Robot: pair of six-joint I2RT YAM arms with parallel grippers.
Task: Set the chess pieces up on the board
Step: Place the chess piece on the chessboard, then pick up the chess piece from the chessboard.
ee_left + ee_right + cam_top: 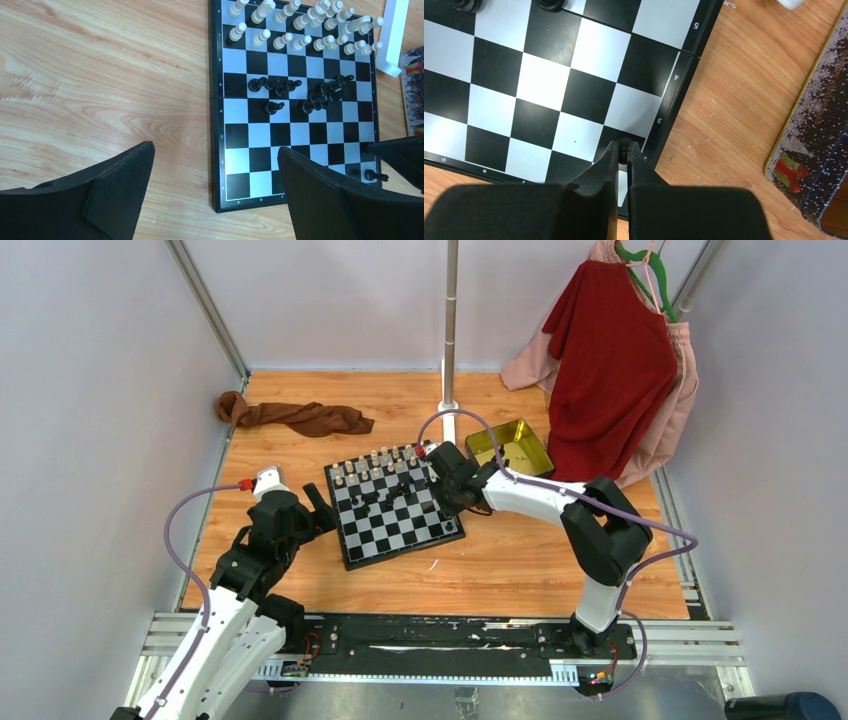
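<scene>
Wood-grain worktop (520, 570) carries the board (400, 535) at its middle, turned slightly askew. The white pieces (300, 22) stand upright in the 2 far rows. The black pieces (310, 92) are bunched loosely across the 2 middle rows, several touching one another, and 1 more black piece (375, 175) sits alone near the board's near right corner. The left claw (215, 155) is released: its fingers are spread wide, holding nothing, one over bare wood just left of the board and the other over the board's near left squares. The right claw (624, 149) is clenched, jaws pressed together over a dark square at the board's right edge. A small dark knob shows between its tips, but I cannot tell whether that is a piece. In the overhead view this arm reaches in from the right, its claw over the board's right side. Just beyond that far right corner lies a yellow tin (510, 447), open side up – its printed wall shows beside the right claw. A brown cloth (295, 417) lies crumpled at the far left, a red garment (612, 360) hangs at the far right, and a pole (451, 330) stands behind the board.
</scene>
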